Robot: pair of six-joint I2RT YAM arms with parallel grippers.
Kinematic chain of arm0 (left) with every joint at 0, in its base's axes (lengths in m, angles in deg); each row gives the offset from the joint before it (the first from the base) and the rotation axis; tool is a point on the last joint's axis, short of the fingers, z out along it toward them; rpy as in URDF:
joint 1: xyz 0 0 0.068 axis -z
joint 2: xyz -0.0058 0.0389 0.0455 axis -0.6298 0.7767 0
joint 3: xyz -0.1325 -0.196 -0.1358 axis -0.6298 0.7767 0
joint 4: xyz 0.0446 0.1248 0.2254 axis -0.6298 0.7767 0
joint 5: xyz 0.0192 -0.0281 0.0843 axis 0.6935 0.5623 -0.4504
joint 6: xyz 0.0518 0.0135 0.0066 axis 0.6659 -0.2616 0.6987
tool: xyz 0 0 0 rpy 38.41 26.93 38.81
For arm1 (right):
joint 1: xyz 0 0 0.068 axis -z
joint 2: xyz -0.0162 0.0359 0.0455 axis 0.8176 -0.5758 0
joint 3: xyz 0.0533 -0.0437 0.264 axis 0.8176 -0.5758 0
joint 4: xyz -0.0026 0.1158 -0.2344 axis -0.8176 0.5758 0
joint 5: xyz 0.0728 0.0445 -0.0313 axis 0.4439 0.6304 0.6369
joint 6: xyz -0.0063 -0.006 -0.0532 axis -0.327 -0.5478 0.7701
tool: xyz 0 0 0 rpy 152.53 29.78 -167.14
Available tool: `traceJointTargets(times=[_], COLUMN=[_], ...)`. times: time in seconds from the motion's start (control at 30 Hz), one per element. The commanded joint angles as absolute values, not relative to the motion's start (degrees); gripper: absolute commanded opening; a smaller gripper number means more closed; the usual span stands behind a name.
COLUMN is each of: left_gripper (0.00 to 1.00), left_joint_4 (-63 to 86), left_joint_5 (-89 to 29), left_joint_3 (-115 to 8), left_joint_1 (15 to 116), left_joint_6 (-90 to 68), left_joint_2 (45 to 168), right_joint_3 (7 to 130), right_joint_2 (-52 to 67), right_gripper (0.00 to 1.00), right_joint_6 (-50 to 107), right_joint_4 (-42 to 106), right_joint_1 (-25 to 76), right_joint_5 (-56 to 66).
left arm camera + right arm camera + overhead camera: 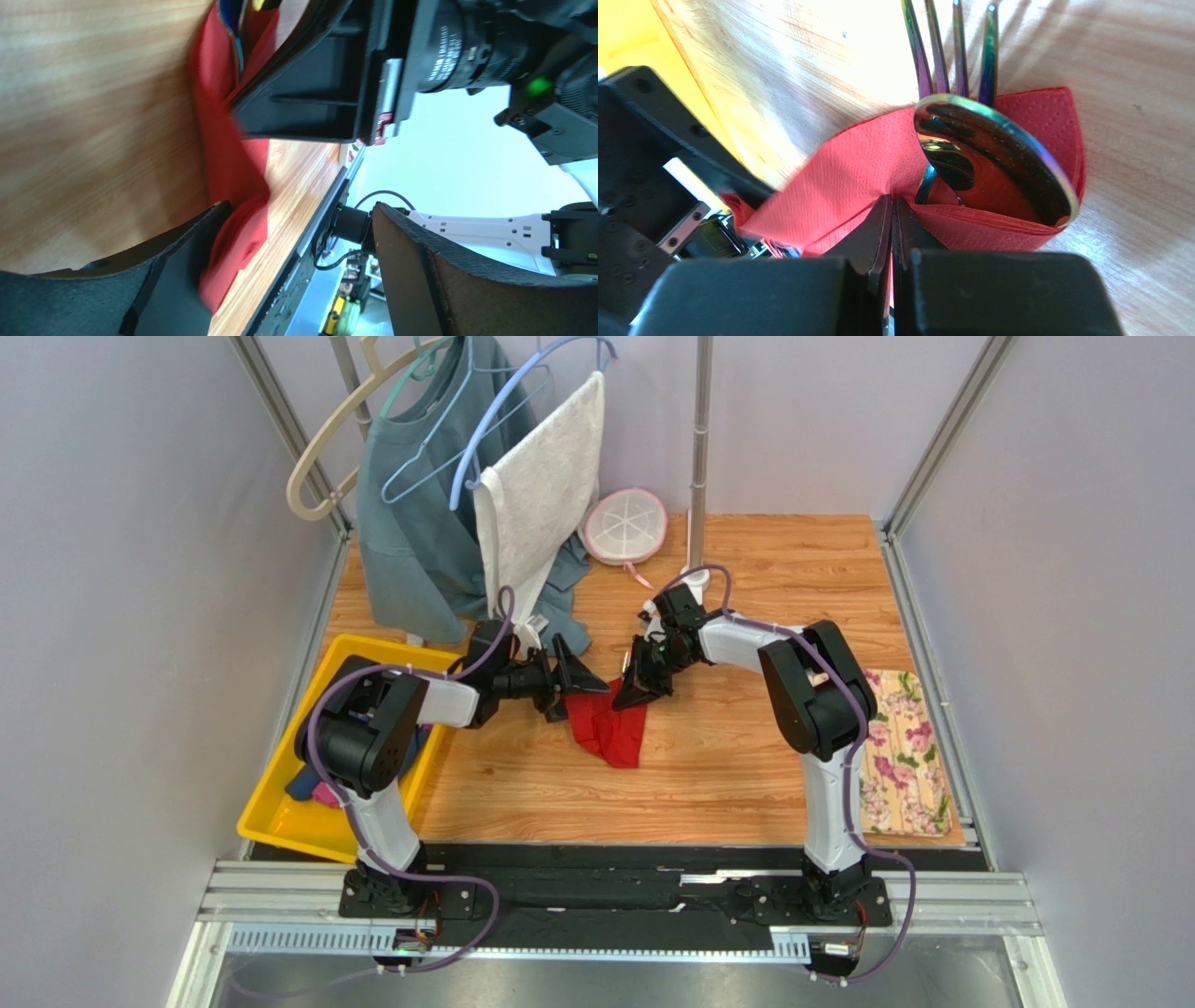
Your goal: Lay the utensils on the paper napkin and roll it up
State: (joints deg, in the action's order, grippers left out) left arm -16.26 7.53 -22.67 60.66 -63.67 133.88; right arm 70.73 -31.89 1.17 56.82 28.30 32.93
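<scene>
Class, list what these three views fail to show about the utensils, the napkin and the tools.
Right wrist: handles of spoon and fork, buried in the paper napkin behind the right tool; tine tips cut by the top edge.
Top view: spoon and fork, too small and wrapped by the napkin.
Left wrist: spoon and fork, blocked by napkin folds and the right tool's body.

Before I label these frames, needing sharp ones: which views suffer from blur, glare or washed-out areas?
Top external view: sharp, evenly lit. Left wrist view: the table and the paper napkin look smeared, the far background washed out. Right wrist view: glare whitens the wood; the spoon mirrors red.
</scene>
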Motion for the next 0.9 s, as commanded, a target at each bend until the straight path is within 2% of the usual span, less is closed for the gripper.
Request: traceJointTargets(times=[0.0,0.2,0.37,0.43,0.57,0.73,0.8,0.87], left_gripper=[0.79,0.62,0.61,0.58,0.54,0.35,0.16,0.1], left_joint_4=[-17.4,-14.6,-7.9,2.7,7.3,7.8,8.9,9.9], left_joint_5=[8.3,9.4,7.4,3.5,2.0,2.2,2.5,2.4], left_joint_3=[-24.3,-22.7,-23.9,-26.1,-28.3,-30.2,-31.0,-32.0], left_joint_1=[60.8,61.6,61.7,61.7,61.6,62.3,63.1,64.0], left_joint_6=[-61.3,-58.4,-53.9,-47.9,-44.5,-44.3,-44.2,-43.6], left_joint_2=[130.6,129.7,130.5,130.1,129.2,127.7,127.6,127.7], right_joint_3=[68.7,68.8,68.7,68.6,68.5,68.2,68.3,68.4], right_joint_2=[-36.3,-36.5,-36.2,-36.1,-36.0,-35.8,-35.9,-35.9], right_gripper=[0.0,0.0,0.0,0.0,0.0,0.0,0.0,0.0], right_joint_6=[3.2,2.9,2.8,3.0,3.1,3.0,2.9,2.8], right_joint_4=[58.2,58.1,57.9,58.0,58.1,58.0,57.9,57.8], right_joint_1=[27.9,27.8,27.8,27.7,27.8,27.7,27.7,27.7], right_joint_5=[25.0,25.1,25.2,25.2,25.1,25.1,25.0,25.1])
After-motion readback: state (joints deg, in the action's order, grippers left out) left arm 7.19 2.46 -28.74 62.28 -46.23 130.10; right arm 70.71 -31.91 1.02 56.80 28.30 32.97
